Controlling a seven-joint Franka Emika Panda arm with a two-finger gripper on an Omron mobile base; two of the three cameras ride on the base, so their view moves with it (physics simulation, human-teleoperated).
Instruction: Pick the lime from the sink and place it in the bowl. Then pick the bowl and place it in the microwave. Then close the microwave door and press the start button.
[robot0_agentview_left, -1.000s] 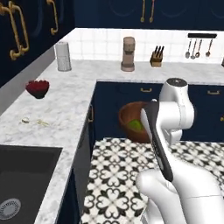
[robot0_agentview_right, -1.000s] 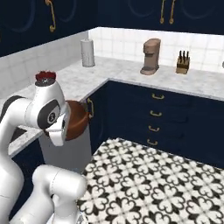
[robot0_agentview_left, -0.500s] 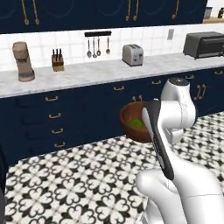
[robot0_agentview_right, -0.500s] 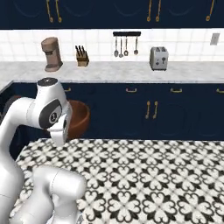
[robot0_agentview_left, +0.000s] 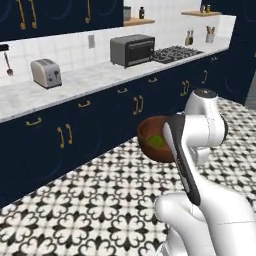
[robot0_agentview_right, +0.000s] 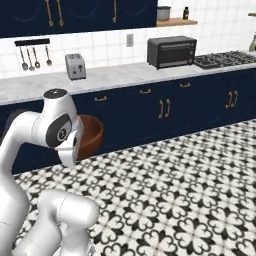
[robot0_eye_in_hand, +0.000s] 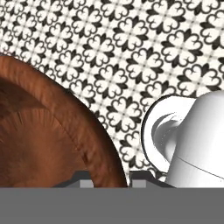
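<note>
A black-and-white floral patterned tile floor (robot0_agentview_left: 90, 200) spreads beneath the robot, bounded by a long run of dark navy cabinets with brass handles (robot0_agentview_left: 75, 135) under a pale speckled stone countertop (robot0_agentview_right: 115, 77). On that counter stand a boxy dark-fronted silver toaster oven (robot0_agentview_left: 132, 50) and a small rounded silver toaster (robot0_agentview_left: 46, 73). The wide, glossy reddish-brown wooden bowl (robot0_agentview_left: 152, 145) hangs in the air beside the white arm, well above the floor, with the small round yellow-green lime (robot0_agentview_left: 156, 141) resting inside it. In the hand view the gripper (robot0_eye_in_hand: 110, 180) has its two dark tips set either side of the bowl's rim, clamped on it.
</note>
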